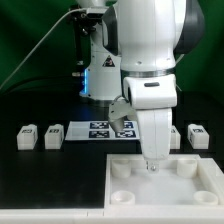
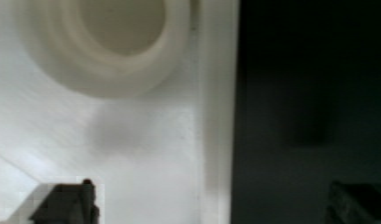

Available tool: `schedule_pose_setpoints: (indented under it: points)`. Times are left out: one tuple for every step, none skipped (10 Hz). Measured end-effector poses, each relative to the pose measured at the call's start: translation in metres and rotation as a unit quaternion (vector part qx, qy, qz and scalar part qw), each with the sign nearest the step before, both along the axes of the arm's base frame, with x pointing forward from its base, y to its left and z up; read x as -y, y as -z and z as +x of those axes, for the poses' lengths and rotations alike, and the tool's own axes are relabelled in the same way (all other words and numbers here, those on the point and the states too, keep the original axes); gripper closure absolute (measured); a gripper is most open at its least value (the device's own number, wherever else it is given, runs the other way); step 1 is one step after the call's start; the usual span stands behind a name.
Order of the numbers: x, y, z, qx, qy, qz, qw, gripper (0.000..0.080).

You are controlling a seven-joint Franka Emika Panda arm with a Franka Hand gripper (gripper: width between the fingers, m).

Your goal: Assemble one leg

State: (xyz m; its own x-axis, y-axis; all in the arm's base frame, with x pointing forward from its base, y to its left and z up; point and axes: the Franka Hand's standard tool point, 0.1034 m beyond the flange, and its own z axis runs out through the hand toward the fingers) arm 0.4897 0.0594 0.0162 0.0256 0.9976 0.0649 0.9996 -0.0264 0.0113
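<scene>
1. Dark fingertips [image 2: 62, 203] frame the wrist view. The tool [image 2: 213, 205] stands wide, with nothing between its jaws, so it carries no part.
2. Right under the tool [image 1: 150, 165] is the square piece [image 1: 165, 200], the big white tray-like slab on the table [image 1: 40, 185]. The wrist view looks straight down at its edge: white plastic on one side, black table on the other.
3. Just ahead of the tool on that slab is a round socket [image 2: 107, 45], and it's empty, a bare cup with nothing seated in it. In the exterior view the corner socket [image 1: 120, 197] nearest the camera looks equally bare.
4. Out beyond the slab, the legs sit in a row on the table, all well apart from the tool.
   - The outer leg [image 1: 27, 136] and the inner leg [image 1: 53, 134] are on the exterior view's left of the tool.
   - Two more legs are on the exterior view's right.
   - The arm hides what lies directly behind the tool.
5. In the gap between those legs, behind the tool, the marker board [image 1: 108, 129] lies flat.
6. The score, as I read it, is nothing fitted yet. No leg is grasped and none of the sockets in view is filled. Everything is left to do: reach a leg, close on it, bring it over a socket and seat it.
</scene>
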Motion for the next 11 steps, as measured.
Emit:
schedule_pose_setpoints:
  points:
    - [0.000,0.000,0.000,0.000,0.000,0.000,1.000,0.0150]
    - [0.000,0.000,0.000,0.000,0.000,0.000,1.000,0.0150]
    - [0.001,0.000,0.000,0.000,0.001,0.000,1.000,0.0150]
    - [0.000,-0.001,0.000,0.000,0.010,0.000,1.000,0.0150]
    - [-0.004,-0.007,-0.001,0.002,0.049,0.000,0.999,0.0150]
    - [-0.009,-0.016,-0.006,0.005,0.061,-0.001,0.998,0.0150]
    - [-0.017,-0.025,-0.010,0.006,0.097,0.000,0.995,0.0150]
    - [-0.031,-0.034,-0.013,0.000,0.194,0.004,0.981,0.0150]
    - [-0.046,-0.039,-0.015,-0.004,0.259,0.007,0.966,0.0150]
    - [-0.060,-0.040,-0.017,-0.009,0.318,0.011,0.948,0.0150]
    - [-0.075,-0.041,-0.018,-0.018,0.402,0.019,0.915,0.0150]
